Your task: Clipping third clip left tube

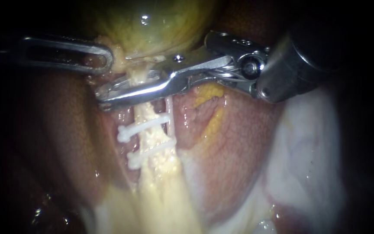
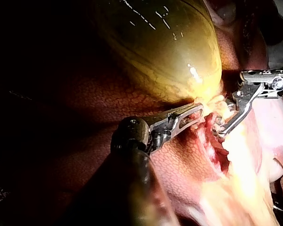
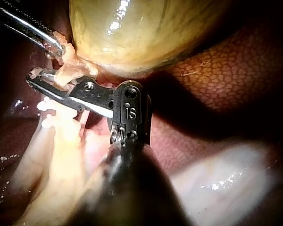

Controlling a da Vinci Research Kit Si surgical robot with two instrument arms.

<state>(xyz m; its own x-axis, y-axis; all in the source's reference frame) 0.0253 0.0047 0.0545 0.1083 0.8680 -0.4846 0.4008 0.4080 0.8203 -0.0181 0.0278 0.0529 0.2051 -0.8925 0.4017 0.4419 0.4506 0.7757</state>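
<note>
White plastic clips, two of them (image 1: 146, 125) (image 1: 150, 151), sit across the pale yellow fatty left tube (image 1: 161, 186), which runs from the gallbladder's neck down between the lobes of the reddish-brown liver (image 1: 57, 130).

My right instrument (image 1: 104, 96), a steel shaft ending in two long narrow jaws, lies crosswise over the tube, between the upper clip and the neck. Its jaws look clamped on the tube from both sides, with little gap showing. My left instrument (image 1: 102, 58), with slotted steel jaws, is clenched on the ragged pale tissue at the neck (image 1: 120, 58) and holds it toward the left.

To do this well, I judge the jaws should stay square to the tube, parallel to the two clips and apart from the upper one. Their tips should reach past the tube's far edge before they squeeze fully. The left instrument's pull should stay steady, not harder. A thin white strand (image 1: 169, 110) runs just beside the tube, and I cannot tell whether the jaws take it in.

No vessel is here. The only thing like one is the taut, glossy yellow-green gallbladder (image 1: 152, 26), whose contents do not show.
</note>
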